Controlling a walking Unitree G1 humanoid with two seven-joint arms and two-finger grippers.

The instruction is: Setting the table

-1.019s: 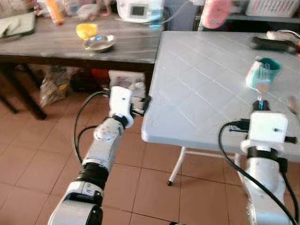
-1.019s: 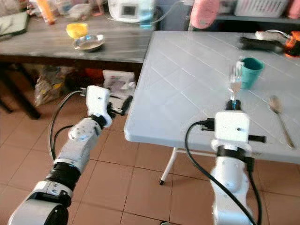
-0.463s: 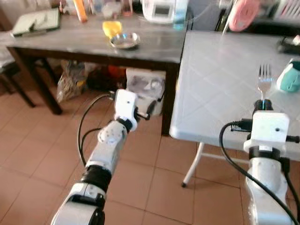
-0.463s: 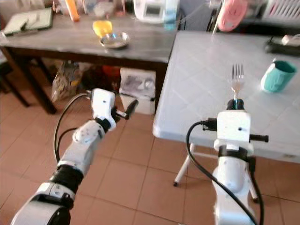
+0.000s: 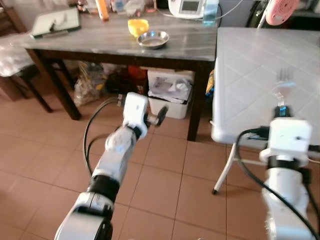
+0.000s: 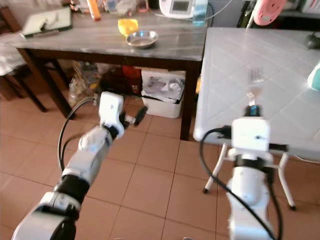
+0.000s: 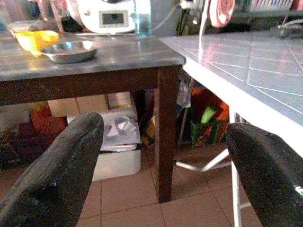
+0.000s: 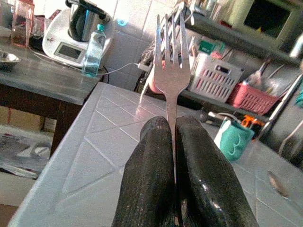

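A steel bowl and yellow bowl are being carried by the dark table (beside the white table).

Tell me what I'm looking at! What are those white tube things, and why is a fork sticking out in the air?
Those white tubes are the two arms of a walking robot. Two pictures come from cameras in its head, looking down at its own arms. The other two come from small cameras on its wrists, looking along its black fingers.

The right gripper is squeezed shut on a fork, holding it nearly level with the prongs pointing forward and slightly up. The fork is over the white table, where a teal cup and a spoon already sit.

The left gripper is open and holds nothing. It hangs above the tiled floor, near the dark wooden table. On that table are a metal bowl, a yellow bowl and a white kitchen machine.

The robot is setting the table, so the fork probably goes down next.
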